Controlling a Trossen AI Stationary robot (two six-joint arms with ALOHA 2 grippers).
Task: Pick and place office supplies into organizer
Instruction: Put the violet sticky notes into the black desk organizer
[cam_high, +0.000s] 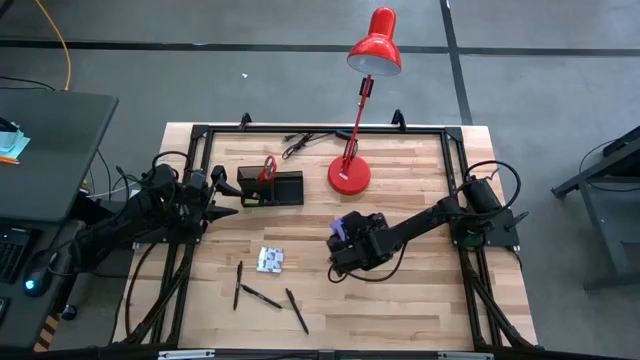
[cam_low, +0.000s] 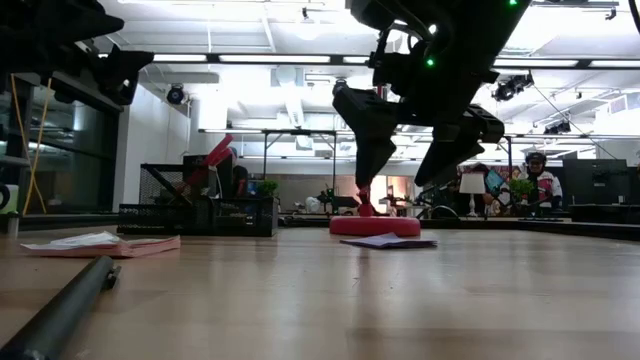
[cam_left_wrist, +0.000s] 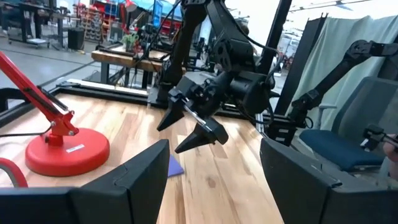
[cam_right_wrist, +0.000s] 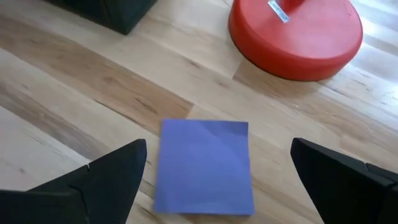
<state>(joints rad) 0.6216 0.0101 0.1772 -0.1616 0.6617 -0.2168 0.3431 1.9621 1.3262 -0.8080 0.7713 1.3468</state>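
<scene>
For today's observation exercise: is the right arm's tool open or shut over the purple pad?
Open. The right tool has its fingers spread wide on either side of the purple pad, which lies flat and untouched.

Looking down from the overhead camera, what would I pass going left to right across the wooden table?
left gripper → black organizer with red-handled scissors → red lamp base → right gripper over the purple pad → right arm's base

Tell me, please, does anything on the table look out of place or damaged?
Nothing looks damaged or spilled. The pens lie scattered at different angles near the patterned packet; the purple pad lies flat below the right gripper, whose jaws are open.
</scene>
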